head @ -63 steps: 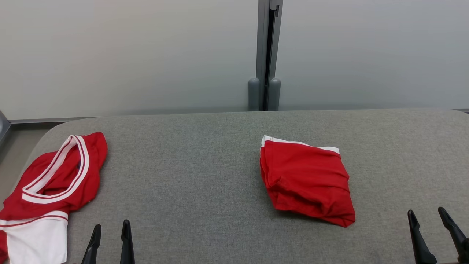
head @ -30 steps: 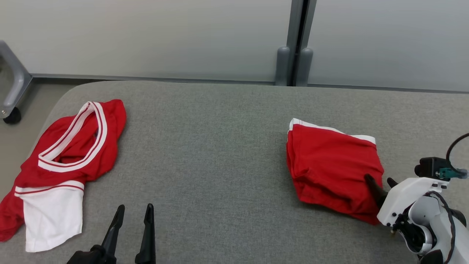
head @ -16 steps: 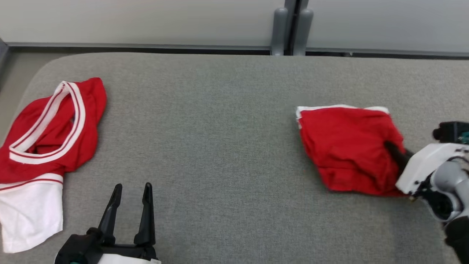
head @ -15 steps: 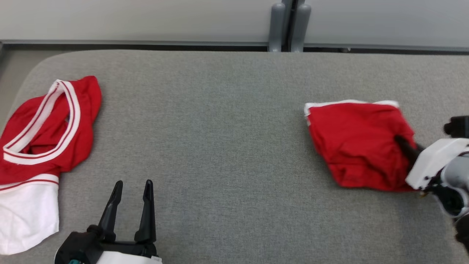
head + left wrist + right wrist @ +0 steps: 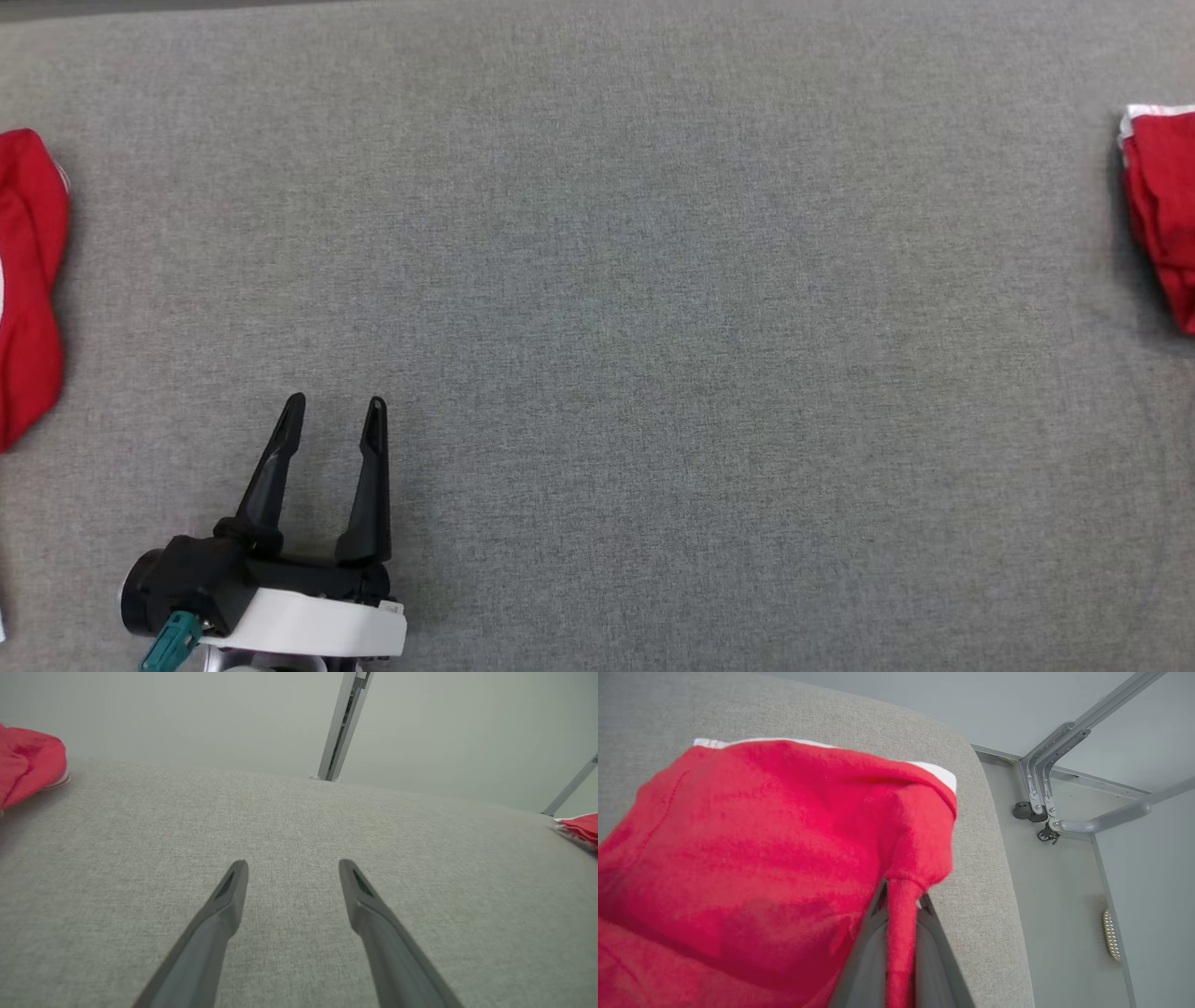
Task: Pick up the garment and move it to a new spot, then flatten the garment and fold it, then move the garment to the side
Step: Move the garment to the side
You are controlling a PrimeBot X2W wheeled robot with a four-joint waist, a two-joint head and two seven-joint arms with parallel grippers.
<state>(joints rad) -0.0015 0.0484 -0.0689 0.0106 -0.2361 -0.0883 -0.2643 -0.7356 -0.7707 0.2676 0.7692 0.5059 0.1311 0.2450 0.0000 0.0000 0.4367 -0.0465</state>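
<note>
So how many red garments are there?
2. The left garment lies at the table's left end, the folded garment at its right end, pinched in the right gripper's fingers. More may lie offscreen.

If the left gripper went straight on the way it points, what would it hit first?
Likely only the grey table top: the open left gripper points between the left red garment and the right red garment, both well aside. Its height is unclear.

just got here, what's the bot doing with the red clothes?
The right hand is shut on a pinched fold of the folded red garment, near a rounded corner of the gray table. The left hand is open with nothing in it, over bare table. A second red garment lies at the table's left side, untouched.
</note>
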